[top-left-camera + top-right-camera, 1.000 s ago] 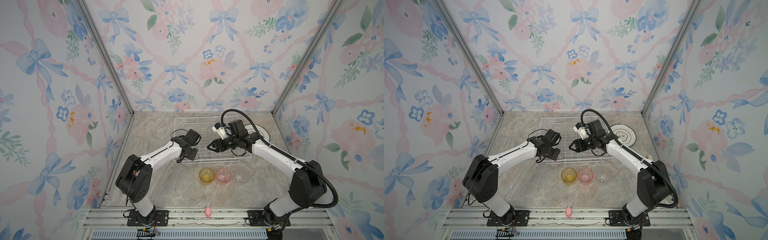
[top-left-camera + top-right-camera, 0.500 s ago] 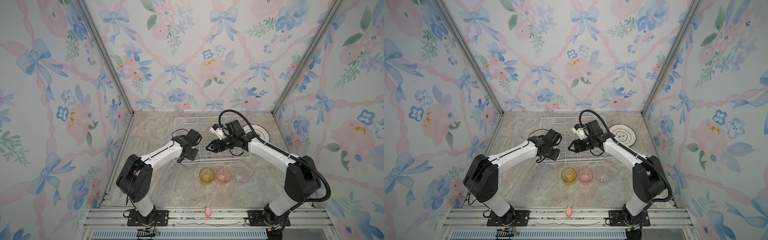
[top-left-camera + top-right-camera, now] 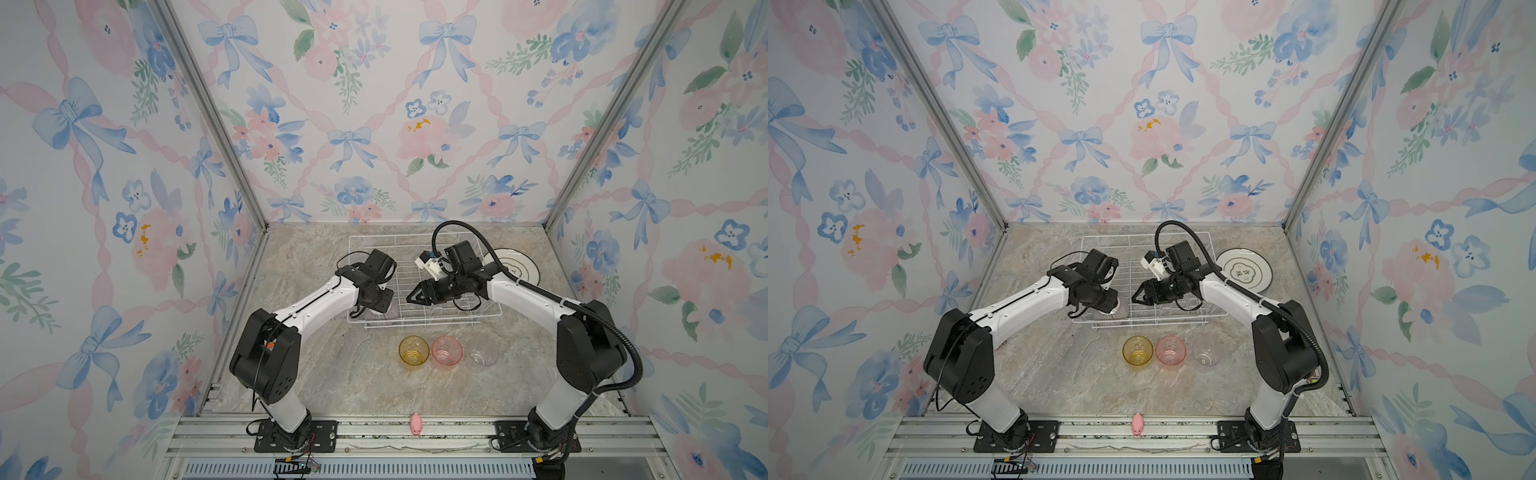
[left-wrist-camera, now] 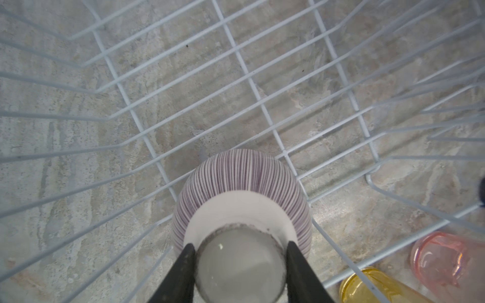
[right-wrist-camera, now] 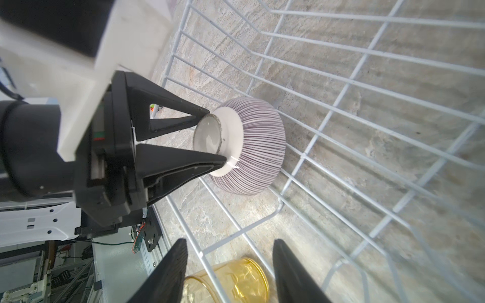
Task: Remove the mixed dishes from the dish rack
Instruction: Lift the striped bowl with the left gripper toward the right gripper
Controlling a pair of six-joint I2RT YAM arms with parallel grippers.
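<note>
The white wire dish rack [image 3: 424, 249] [image 3: 1142, 245] stands mid-table. In its near-left corner a purplish striped bowl [image 4: 241, 178] [image 5: 259, 152] [image 3: 380, 319] lies upside down. My left gripper [image 4: 239, 244] [image 5: 215, 136] [image 3: 380, 305] comes down from above and is shut on the bowl's round white foot, one finger on each side. My right gripper [image 5: 229, 241] [image 3: 413, 297] [image 3: 1138, 297] hovers over the rack just right of the bowl, pointing at it, open and holding nothing. The rack shows no other dishes.
A white dark-rimmed plate [image 3: 517, 266] [image 3: 1246, 269] lies on the table right of the rack. Yellow [image 3: 413, 351], pink [image 3: 446, 351] and clear [image 3: 483, 353] tumblers stand in a row in front of the rack. A pink pig toy [image 3: 416, 424] sits on the front rail.
My left gripper has narrowed onto the bowl's foot. The right gripper has edged slightly left toward the bowl.
</note>
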